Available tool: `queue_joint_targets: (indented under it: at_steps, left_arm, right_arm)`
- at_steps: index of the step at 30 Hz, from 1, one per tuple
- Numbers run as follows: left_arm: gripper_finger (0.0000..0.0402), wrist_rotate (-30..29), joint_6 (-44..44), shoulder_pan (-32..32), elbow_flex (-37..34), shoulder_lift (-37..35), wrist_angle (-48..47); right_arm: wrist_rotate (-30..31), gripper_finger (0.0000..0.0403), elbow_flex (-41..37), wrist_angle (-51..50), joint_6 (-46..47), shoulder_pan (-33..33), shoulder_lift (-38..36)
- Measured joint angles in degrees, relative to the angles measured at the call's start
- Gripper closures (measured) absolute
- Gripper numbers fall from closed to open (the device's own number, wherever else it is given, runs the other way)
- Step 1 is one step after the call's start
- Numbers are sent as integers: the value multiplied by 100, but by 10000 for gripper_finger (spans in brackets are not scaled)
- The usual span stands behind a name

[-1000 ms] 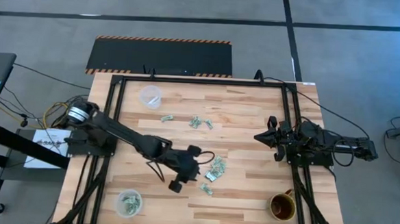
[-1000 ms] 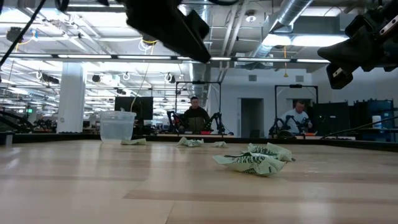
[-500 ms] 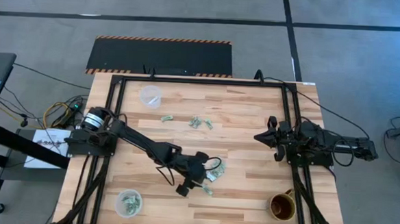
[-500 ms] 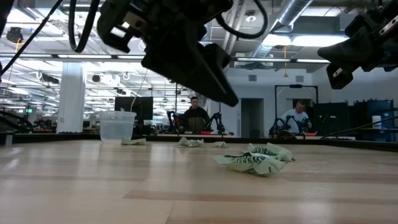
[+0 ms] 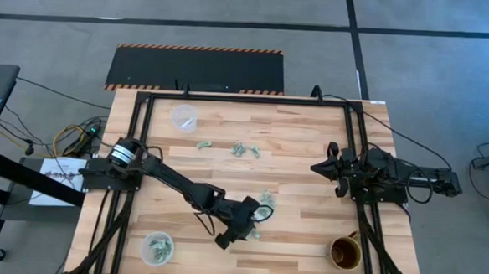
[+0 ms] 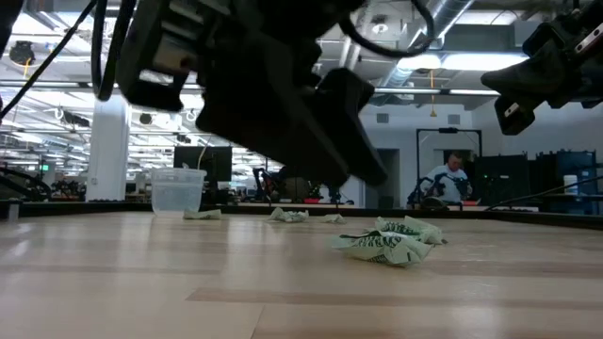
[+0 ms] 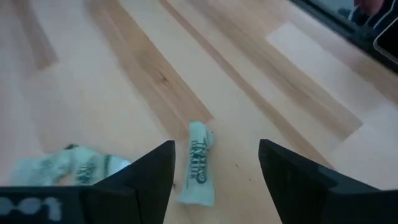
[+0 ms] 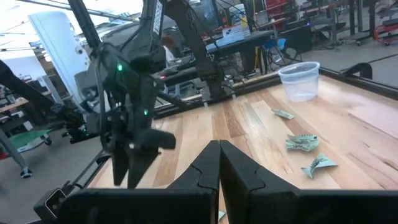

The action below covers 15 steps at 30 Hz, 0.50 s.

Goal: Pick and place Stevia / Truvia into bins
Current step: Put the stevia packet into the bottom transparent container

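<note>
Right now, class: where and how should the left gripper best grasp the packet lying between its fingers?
Probably across the narrow middle of the packet, from straight above: it lies flat and its long axis runs between the open left gripper, so the fingers can close on its long edges.

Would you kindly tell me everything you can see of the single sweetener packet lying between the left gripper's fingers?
The packet is a small, flat paper rectangle, pale green and white with dark green lettering, slightly creased. It lies flat on the wooden table, apart from the crumpled packets beside it. The left gripper is open over it, one finger on each side; neither visibly touches it.
</note>
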Motion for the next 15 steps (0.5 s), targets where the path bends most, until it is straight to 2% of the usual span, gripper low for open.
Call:
queue_joint_targets:
  at_steps: [15]
  left_arm:
    - [200,55,-117,106,186,536,46]
  right_arm:
    - [-4,403,0,5,0,0,-9]
